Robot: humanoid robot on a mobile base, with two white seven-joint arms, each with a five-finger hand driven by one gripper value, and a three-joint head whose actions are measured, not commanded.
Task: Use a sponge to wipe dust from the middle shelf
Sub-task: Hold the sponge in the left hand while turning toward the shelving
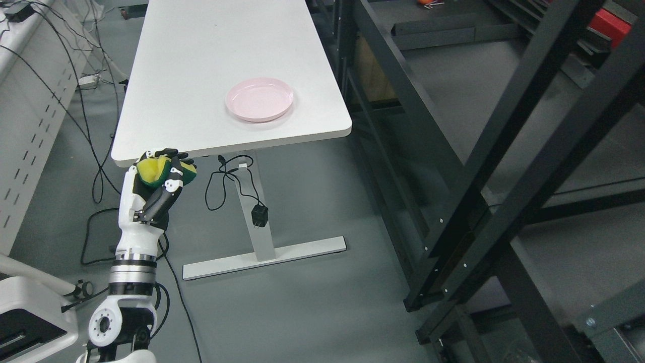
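Observation:
My left hand (164, 169) rises from the lower left, just in front of the near left corner of the white table (191, 65). Its fingers are curled around a yellow and green sponge (153, 169), which bulges out between them. The dark metal shelf rack (453, 166) stands to the right, well away from the hand, with grey shelf boards (534, 126) behind its slanting black beams. My right arm does not show.
A pink plate (259, 99) lies on the table near its front right corner. Black cables and a power adapter (259, 217) hang under the table beside its white leg (257, 222). A white perforated cabinet (30, 111) lines the left side. Grey floor lies between table and rack.

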